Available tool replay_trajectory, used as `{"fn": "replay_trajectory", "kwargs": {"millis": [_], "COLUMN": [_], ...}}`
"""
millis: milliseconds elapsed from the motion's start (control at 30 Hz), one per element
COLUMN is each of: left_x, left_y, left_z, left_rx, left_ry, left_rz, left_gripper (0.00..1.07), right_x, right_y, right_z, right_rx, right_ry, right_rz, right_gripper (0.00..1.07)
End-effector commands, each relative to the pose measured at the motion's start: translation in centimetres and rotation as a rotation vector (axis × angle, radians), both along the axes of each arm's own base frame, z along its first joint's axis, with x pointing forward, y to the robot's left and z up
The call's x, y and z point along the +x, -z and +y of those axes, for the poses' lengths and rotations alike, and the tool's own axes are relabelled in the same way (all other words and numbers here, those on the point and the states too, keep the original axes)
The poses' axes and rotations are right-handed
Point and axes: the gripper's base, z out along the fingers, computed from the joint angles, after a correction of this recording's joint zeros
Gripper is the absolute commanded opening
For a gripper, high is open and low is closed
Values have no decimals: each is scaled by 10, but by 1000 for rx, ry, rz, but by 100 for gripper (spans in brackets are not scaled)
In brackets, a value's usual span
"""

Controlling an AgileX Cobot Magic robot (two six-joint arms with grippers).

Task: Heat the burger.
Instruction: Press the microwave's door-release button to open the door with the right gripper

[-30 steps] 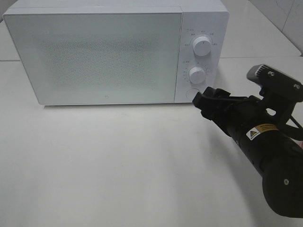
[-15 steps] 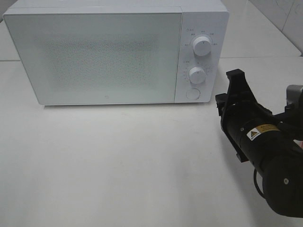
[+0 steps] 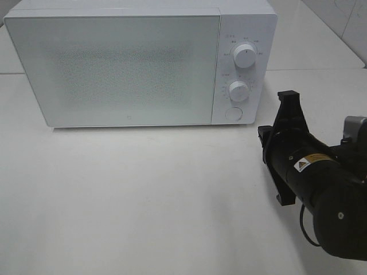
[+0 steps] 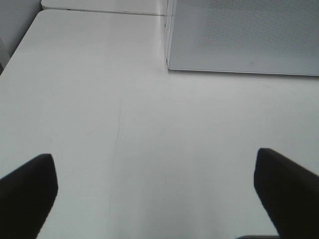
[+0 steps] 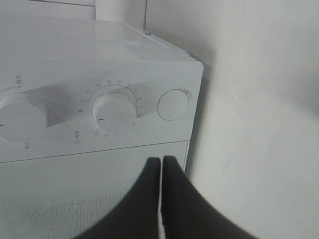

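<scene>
Just beside right hand (image 3: 287, 95), white microwave (image 3: 245, 28), door (image 3: 114, 71) seemingly shut.

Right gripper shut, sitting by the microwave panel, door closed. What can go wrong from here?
1. The shut right gripper faces the panel, where the round button sits close to the lower dial; an off-aim poke could nudge the dial instead.
2. No burger shows anywhere, and the frosted door hides the inside, so it may run empty.
</scene>
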Motion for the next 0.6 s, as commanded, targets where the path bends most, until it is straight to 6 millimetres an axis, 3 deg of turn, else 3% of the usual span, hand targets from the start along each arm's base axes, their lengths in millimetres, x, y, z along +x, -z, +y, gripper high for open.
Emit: {"fn": "replay_trajectory", "kwargs": {"millis": [33, 300, 367, 600], "left_x": [-3, -3, -3, -3], "left_y": [-1, -1, -1, -1], "left_z": [-1, -1, -1, -1], "left_rx": [-5, -5, -5, -5], "left_ry": [0, 0, 0, 0], "left_rz": [-35, -35, -35, -35], "left_gripper": [100, 100, 100, 100], "right_x": [5, 23, 38, 60], "right_y": [4, 14, 19, 24], "right_z": [6, 10, 10, 13], "right_rx": [3, 13, 13, 48], "right_ry": [0, 20, 28, 34], "right_rz": [5, 13, 35, 71], "right_gripper": [0, 0, 0, 0]}}
